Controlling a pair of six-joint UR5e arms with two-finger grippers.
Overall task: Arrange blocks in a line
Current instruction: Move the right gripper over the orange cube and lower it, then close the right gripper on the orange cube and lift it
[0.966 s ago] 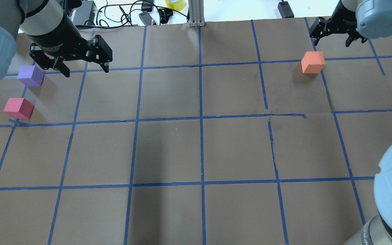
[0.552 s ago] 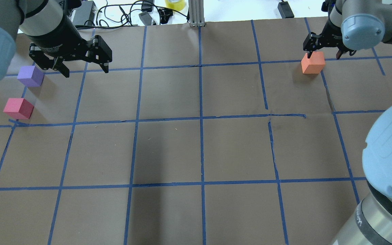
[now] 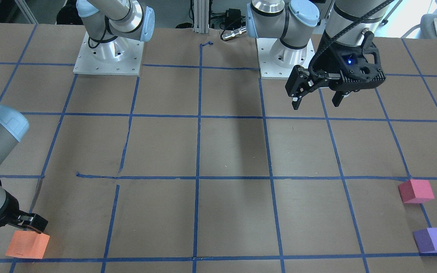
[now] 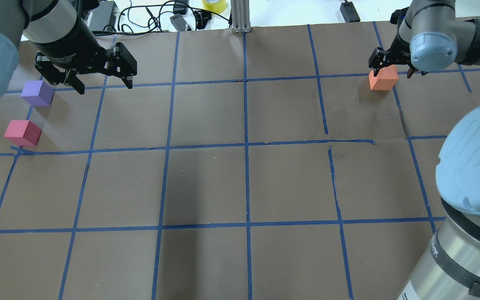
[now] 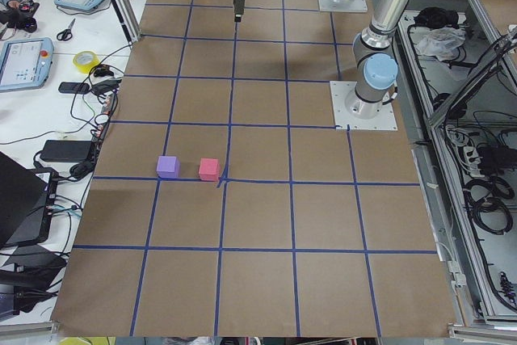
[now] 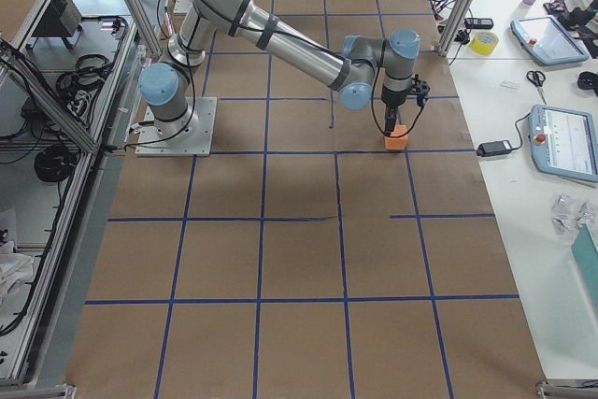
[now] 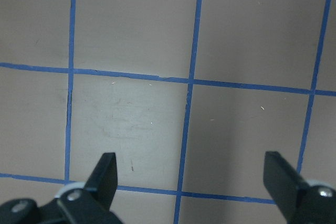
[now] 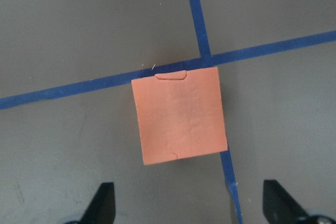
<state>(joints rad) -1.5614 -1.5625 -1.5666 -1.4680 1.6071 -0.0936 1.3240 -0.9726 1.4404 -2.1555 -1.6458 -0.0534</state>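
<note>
The orange block [image 4: 383, 79] sits at the table's far right on a blue tape crossing. It also shows in the right wrist view [image 8: 180, 119] and the front view [image 3: 27, 244]. My right gripper [image 4: 390, 73] is open directly over it, with a finger to either side of its top [image 8: 189, 203]. The purple block [image 4: 37, 93] and the pinkish-red block [image 4: 22, 132] sit close together at the far left. My left gripper [image 4: 104, 85] is open and empty, hovering to the right of the purple block above bare paper [image 7: 191, 177].
Brown paper with a blue tape grid [image 4: 246, 143] covers the table. Cables, a yellow tape roll [image 4: 214, 4] and an aluminium post [image 4: 240, 16] lie along the far edge. Both arm bases [image 3: 108, 53] stand on the robot's side.
My right gripper has moved left and down, from high above the orange block to lower over it, still open. The left gripper and all three blocks have not moved.
</note>
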